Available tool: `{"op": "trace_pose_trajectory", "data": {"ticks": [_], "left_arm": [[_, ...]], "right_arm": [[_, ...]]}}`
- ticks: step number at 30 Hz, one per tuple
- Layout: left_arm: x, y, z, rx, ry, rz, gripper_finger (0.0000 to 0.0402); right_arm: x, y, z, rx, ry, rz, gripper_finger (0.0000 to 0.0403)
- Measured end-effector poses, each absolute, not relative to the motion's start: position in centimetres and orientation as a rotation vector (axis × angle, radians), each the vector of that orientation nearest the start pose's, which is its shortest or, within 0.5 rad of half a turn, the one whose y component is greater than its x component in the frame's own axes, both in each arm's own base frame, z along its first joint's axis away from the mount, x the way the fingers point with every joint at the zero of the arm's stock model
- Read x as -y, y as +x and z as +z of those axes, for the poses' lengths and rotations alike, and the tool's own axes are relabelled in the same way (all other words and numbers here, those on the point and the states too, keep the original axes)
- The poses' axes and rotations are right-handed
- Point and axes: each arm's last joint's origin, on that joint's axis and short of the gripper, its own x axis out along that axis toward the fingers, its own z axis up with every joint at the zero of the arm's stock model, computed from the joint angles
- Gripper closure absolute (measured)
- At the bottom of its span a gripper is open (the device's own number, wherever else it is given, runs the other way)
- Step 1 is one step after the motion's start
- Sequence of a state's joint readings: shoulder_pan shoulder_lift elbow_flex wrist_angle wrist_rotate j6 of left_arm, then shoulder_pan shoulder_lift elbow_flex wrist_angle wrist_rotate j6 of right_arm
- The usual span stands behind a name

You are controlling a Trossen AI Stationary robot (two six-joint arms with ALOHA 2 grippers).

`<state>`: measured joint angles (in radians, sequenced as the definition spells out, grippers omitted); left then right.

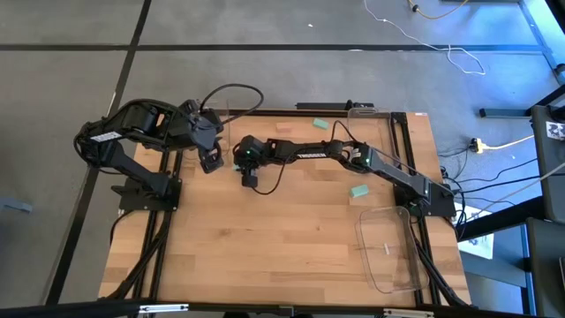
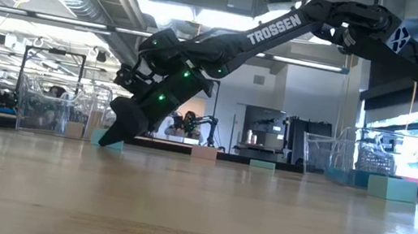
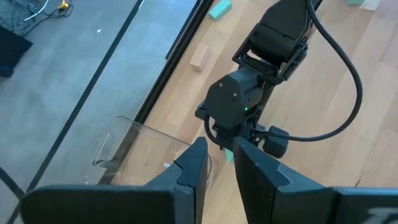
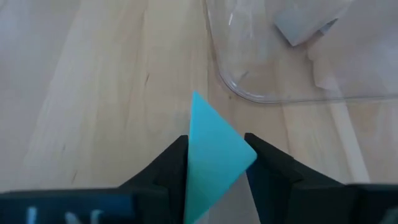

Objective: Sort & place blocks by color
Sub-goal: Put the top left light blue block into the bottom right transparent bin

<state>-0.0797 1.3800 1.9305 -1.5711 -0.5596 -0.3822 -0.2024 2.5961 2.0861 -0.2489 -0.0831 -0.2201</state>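
Mid-transfer: my right gripper [image 4: 214, 155], fingers clenched on a mint wedge block [image 4: 214, 155], sits beside the clear tray [image 4: 273, 93]; next I lift the block away from it, toward the right side; left gripper [image 3: 217, 168] waits, fingers released.

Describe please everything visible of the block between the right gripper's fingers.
The mint wedge block is pale blue-green, smooth and matte, with a triangular face and one sharp corner pointing away from the wrist. The right gripper is shut on it, a dark finger pressing each side. It sits low over the wooden table, near a clear tray.
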Motion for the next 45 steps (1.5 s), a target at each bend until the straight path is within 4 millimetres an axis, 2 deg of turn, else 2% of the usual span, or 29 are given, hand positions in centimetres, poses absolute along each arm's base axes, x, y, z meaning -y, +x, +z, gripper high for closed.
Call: {"op": "trace_pose_trajectory", "data": {"ticks": [10,18,23,34,45], "left_arm": [[0.0,19.6,46.3,-0.873,-0.022,0.611,0.0330],[0.1,19.6,46.3,-0.874,-0.023,0.606,0.0330],[0.3,19.7,46.2,-0.911,-0.013,0.516,0.0330],[1.2,19.7,46.1,-0.946,-0.002,0.375,0.0330],[3.4,19.2,46.2,-0.936,0.045,0.270,0.0330]], "right_arm": [[10.7,54.3,11.7,-0.825,-0.053,-0.038,0.0274],[8.0,54.1,15.0,-0.982,-0.042,0.000,0.0274],[6.2,53.8,17.6,-1.039,-0.118,-0.073,0.0274],[3.2,51.3,21.0,-1.179,-0.169,-0.285,0.0274],[-2.1,45.9,26.5,-1.335,-0.253,-0.519,0.0274]]}}
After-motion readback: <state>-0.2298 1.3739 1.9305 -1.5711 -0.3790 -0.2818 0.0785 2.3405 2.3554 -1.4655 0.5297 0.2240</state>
